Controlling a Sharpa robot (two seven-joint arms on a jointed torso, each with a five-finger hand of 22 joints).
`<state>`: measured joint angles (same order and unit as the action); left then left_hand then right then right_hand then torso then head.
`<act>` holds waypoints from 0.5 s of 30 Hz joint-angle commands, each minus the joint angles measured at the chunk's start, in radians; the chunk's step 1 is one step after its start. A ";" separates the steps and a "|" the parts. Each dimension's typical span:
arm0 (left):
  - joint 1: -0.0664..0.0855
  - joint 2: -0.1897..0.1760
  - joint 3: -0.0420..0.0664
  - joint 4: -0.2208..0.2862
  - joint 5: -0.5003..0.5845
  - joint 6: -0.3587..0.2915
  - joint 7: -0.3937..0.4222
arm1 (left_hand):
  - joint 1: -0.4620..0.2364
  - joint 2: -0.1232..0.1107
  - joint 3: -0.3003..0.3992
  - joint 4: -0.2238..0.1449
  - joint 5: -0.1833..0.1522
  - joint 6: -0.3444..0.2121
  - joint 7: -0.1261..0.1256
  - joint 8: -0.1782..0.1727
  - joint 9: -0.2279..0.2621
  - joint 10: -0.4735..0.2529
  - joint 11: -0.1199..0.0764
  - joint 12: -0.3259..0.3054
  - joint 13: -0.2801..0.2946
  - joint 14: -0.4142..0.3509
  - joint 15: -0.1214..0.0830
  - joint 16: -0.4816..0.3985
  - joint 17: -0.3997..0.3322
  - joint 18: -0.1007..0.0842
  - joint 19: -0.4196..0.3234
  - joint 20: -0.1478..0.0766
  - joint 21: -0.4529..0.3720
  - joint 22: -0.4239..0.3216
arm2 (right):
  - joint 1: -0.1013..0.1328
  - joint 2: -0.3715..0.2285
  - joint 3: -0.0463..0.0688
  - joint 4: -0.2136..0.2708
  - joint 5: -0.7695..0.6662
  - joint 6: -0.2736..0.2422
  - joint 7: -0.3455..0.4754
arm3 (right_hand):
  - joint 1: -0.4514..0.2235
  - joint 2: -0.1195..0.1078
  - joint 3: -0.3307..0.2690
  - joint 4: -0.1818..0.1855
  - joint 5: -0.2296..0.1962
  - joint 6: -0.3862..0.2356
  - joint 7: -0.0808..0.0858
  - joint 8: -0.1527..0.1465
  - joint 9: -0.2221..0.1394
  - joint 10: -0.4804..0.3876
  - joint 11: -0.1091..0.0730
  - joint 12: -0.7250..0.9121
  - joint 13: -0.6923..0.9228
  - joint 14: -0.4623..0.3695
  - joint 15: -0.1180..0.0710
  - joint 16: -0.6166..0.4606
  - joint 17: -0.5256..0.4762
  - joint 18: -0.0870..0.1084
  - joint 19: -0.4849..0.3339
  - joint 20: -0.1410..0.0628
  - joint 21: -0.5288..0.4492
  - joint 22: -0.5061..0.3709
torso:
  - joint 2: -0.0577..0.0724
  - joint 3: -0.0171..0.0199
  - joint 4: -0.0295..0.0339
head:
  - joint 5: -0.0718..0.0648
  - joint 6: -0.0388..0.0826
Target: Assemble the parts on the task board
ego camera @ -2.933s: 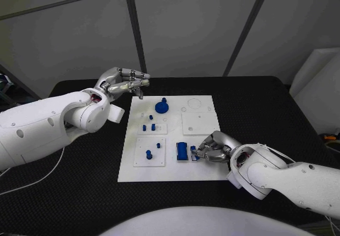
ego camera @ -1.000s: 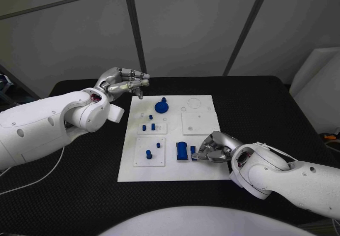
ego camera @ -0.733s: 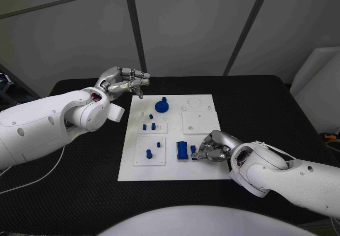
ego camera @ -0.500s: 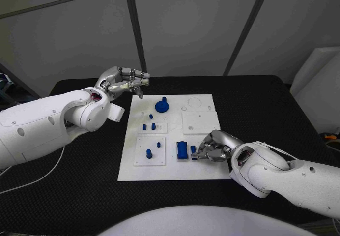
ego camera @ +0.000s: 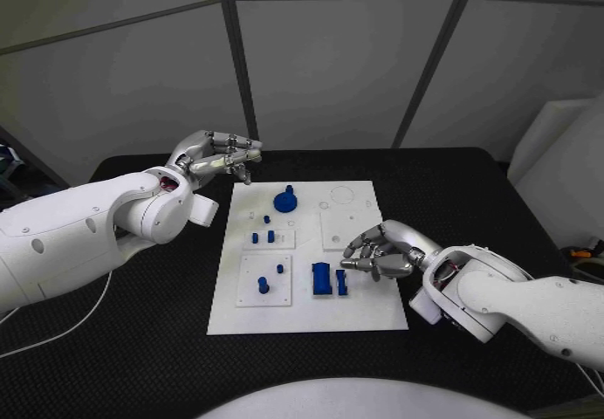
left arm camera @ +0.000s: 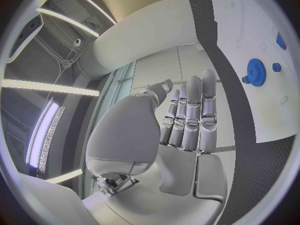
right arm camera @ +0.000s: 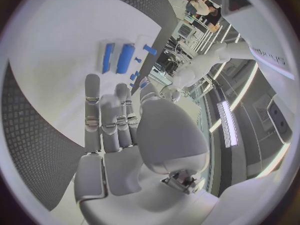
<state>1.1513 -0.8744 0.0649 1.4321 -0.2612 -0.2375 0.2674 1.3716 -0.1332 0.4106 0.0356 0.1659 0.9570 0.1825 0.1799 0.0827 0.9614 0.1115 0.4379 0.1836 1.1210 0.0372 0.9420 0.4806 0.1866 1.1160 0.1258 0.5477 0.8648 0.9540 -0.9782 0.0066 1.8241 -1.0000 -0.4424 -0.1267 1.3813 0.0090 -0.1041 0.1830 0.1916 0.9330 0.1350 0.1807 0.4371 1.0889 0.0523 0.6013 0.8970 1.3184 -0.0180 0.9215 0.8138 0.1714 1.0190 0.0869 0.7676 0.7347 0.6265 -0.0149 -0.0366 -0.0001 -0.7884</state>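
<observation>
- Head view: I see the white task board [ego camera: 308, 310] lying in the middle of the black table [ego camera: 151, 349]. My right hand [ego camera: 381, 250] hovers over the board's right side with its fingers apart and empty, just beside two upright blue blocks [ego camera: 328, 279] that stand on the board near its middle. A blue gear with a knob [ego camera: 285, 200] sits toward the far end of the board, a pair of small blue pegs [ego camera: 264, 236] stands in a narrow oblong plate below it, and another blue peg [ego camera: 264, 285] stands in the nearer left plate. My left hand [ego camera: 216, 157] hangs over the table just off the board's far left corner, its fingers curled in together with nothing between them.
- Left wrist view: I see the left hand [left arm camera: 187, 120] with its fingers laid side by side, holding nothing. The gear [left arm camera: 255, 72] lies on the board [left arm camera: 250, 30] past the fingertips, well apart from them.
- Right wrist view: the right hand [right arm camera: 115, 130] shows its fingers stretched out and slightly parted, empty. The two blue blocks [right arm camera: 117, 58] stand on the board [right arm camera: 56, 50] just past the fingertips, not touched, with small pegs [right arm camera: 149, 49] further on.
</observation>
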 commanded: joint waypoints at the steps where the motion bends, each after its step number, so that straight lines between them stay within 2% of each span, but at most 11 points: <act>1: -0.001 0.014 0.000 -0.020 0.062 -0.006 0.037 | -0.018 -0.007 -0.025 0.006 0.000 -0.014 0.001 0.007 -0.002 -0.012 0.003 0.010 0.001 -0.059 0.006 -0.044 -0.023 -0.007 -0.049 0.011 -0.045 -0.022 | 0.033 0.020 0.001 -0.075 0.376 0.022 0.265 | 0.038 0.007 0.003 -0.010 -0.019 -0.046 0.017 -0.036 -0.025 -0.081 0.023 -0.103 -0.084 -0.099 0.027 -0.200 -0.148 0.001 -0.060 0.022 -0.096 -0.065 | -0.021 -0.0081 0.0015 | -0.009 0.026; 3: -0.002 0.026 0.000 -0.036 0.091 -0.010 0.050 | -0.028 -0.007 -0.050 0.019 -0.001 -0.017 0.002 0.011 -0.002 -0.023 0.012 0.004 -0.007 -0.119 0.019 -0.117 -0.064 -0.011 -0.118 0.025 -0.111 -0.060 | 0.055 0.043 0.002 -0.137 0.466 0.031 0.314 | 0.072 0.005 0.002 -0.014 -0.030 -0.042 0.028 -0.052 -0.051 -0.088 0.046 -0.204 -0.216 -0.144 0.059 -0.345 -0.220 0.001 -0.114 0.050 -0.210 -0.140 | -0.034 -0.0130 0.0025 | -0.011 0.036; 4: -0.003 0.032 0.000 -0.046 0.108 -0.012 0.058 | -0.028 -0.005 -0.064 0.025 -0.001 -0.022 0.005 0.012 -0.003 -0.026 0.016 -0.002 -0.014 -0.143 0.028 -0.168 -0.094 -0.011 -0.159 0.033 -0.155 -0.089 | 0.065 0.058 0.002 -0.174 0.509 0.037 0.340 | 0.083 0.024 0.008 -0.006 -0.033 -0.025 0.032 -0.060 -0.070 -0.067 0.060 -0.254 -0.303 -0.174 0.071 -0.435 -0.270 0.007 -0.128 0.066 -0.272 -0.185 | -0.038 -0.0144 0.0026 | -0.012 0.047; 5: -0.004 0.038 0.000 -0.056 0.126 -0.015 0.067 | -0.029 -0.006 -0.077 0.030 -0.001 -0.026 0.004 0.011 -0.004 -0.027 0.023 -0.011 -0.022 -0.165 0.035 -0.221 -0.122 -0.014 -0.194 0.044 -0.196 -0.118 | 0.075 0.075 0.002 -0.213 0.545 0.044 0.363 | 0.097 0.022 0.011 -0.011 -0.037 -0.001 0.036 -0.054 -0.074 -0.080 0.054 -0.282 -0.338 -0.207 0.074 -0.479 -0.294 -0.001 -0.142 0.080 -0.299 -0.203 | -0.044 -0.0163 0.0013 | -0.011 0.053; 7: -0.007 0.050 0.000 -0.077 0.159 -0.021 0.083 | -0.023 0.004 -0.099 0.042 0.001 -0.032 0.005 0.005 -0.007 -0.017 0.026 -0.033 -0.042 -0.181 0.052 -0.331 -0.177 -0.011 -0.259 0.067 -0.283 -0.186 | 0.088 0.109 0.010 -0.285 0.601 0.056 0.402 | 0.110 0.029 0.015 -0.011 -0.046 0.004 0.038 -0.071 -0.094 -0.077 0.067 -0.327 -0.412 -0.259 0.093 -0.566 -0.347 -0.004 -0.177 0.100 -0.361 -0.245 | -0.050 -0.0180 -0.0003 | -0.013 0.070; 8: -0.008 0.058 0.000 -0.091 0.177 -0.027 0.091 | -0.022 0.003 -0.109 0.047 0.000 -0.035 -0.002 0.000 -0.009 -0.011 0.028 -0.048 -0.052 -0.189 0.061 -0.382 -0.199 -0.013 -0.289 0.080 -0.322 -0.218 | 0.093 0.131 0.018 -0.326 0.627 0.063 0.421 | 0.115 0.029 0.017 -0.011 -0.048 0.006 0.038 -0.083 -0.107 -0.074 0.071 -0.352 -0.455 -0.270 0.103 -0.608 -0.377 -0.002 -0.186 0.110 -0.392 -0.266 | -0.054 -0.0189 -0.0009 | -0.014 0.085; 9: -0.009 0.065 0.000 -0.102 0.191 -0.033 0.098 | -0.017 0.006 -0.119 0.051 0.000 -0.034 -0.004 -0.007 -0.011 -0.003 0.033 -0.071 -0.067 -0.187 0.070 -0.441 -0.222 -0.009 -0.319 0.096 -0.367 -0.258 | 0.096 0.148 0.024 -0.358 0.643 0.070 0.434 | 0.118 0.030 0.018 -0.013 -0.049 0.007 0.040 -0.096 -0.121 -0.074 0.075 -0.375 -0.494 -0.284 0.114 -0.646 -0.404 0.000 -0.195 0.120 -0.420 -0.287 | -0.056 -0.0193 -0.0017 | -0.015 0.096; 10: -0.011 0.081 0.000 -0.126 0.217 -0.044 0.111 | -0.010 0.011 -0.135 0.057 0.000 -0.033 -0.014 -0.018 -0.013 0.005 0.043 -0.108 -0.087 -0.193 0.085 -0.522 -0.251 -0.003 -0.342 0.117 -0.416 -0.308 | 0.101 0.179 0.032 -0.416 0.667 0.080 0.457 | 0.118 0.031 0.017 -0.018 -0.060 0.012 0.043 -0.112 -0.145 -0.064 0.083 -0.406 -0.555 -0.289 0.127 -0.698 -0.447 0.007 -0.198 0.137 -0.464 -0.321 | -0.060 -0.0189 -0.0026 | -0.015 0.111; 11: -0.012 0.093 0.001 -0.144 0.232 -0.051 0.120 | -0.008 0.015 -0.145 0.061 0.000 -0.034 -0.021 -0.027 -0.014 0.003 0.052 -0.130 -0.098 -0.209 0.097 -0.567 -0.268 -0.004 -0.361 0.128 -0.443 -0.335 | 0.103 0.201 0.038 -0.455 0.681 0.087 0.471 | 0.114 0.033 0.016 -0.022 -0.068 0.016 0.045 -0.117 -0.163 -0.054 0.086 -0.425 -0.596 -0.284 0.132 -0.730 -0.477 0.013 -0.194 0.146 -0.492 -0.346 | -0.064 -0.0188 -0.0020 | -0.015 0.120; 13: -0.016 0.118 0.001 -0.181 0.254 -0.069 0.137 | -0.004 0.023 -0.167 0.065 0.000 -0.038 -0.031 -0.044 -0.017 -0.004 0.069 -0.173 -0.116 -0.233 0.116 -0.643 -0.297 -0.003 -0.391 0.147 -0.481 -0.381 | 0.106 0.243 0.048 -0.530 0.706 0.102 0.495 | 0.102 0.039 0.013 -0.039 -0.077 0.015 0.047 -0.118 -0.209 -0.036 0.089 -0.464 -0.682 -0.270 0.142 -0.792 -0.543 0.014 -0.177 0.160 -0.553 -0.400 | -0.071 -0.0180 -0.0005 | -0.013 0.132; 15: -0.020 0.137 0.001 -0.209 0.270 -0.086 0.149 | -0.002 0.030 -0.190 0.067 0.001 -0.044 -0.038 -0.061 -0.018 -0.021 0.072 -0.213 -0.120 -0.255 0.124 -0.702 -0.323 -0.004 -0.425 0.158 -0.487 -0.420 | 0.107 0.275 0.054 -0.585 0.723 0.112 0.508 | 0.094 0.050 0.016 -0.055 -0.075 0.011 0.042 -0.119 -0.243 -0.038 0.098 -0.493 -0.734 -0.273 0.151 -0.833 -0.590 0.015 -0.167 0.166 -0.593 -0.436 | -0.075 -0.0163 -0.0002 | -0.009 0.142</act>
<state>1.1311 -0.7429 0.0651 1.2374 -0.0725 -0.2775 0.3479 1.3682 -0.1137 0.2270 0.1018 0.1659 0.9128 0.1510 0.1242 0.0657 0.9477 0.1843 0.2374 0.0650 0.8744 0.1601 0.2581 0.1654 0.1868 0.7004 0.2799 0.0642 0.4565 1.0596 -0.7106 0.0594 1.2663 -0.3936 -0.3830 0.2798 1.4768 0.0502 -0.0885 0.1338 0.1172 0.9462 0.1785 0.0630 0.2067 1.0491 0.1465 0.1188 0.1823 1.0461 0.1261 0.1029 0.2408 0.1712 0.8492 0.2504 0.1892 0.3120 0.5645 -0.0323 -0.0371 -0.0137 -0.6583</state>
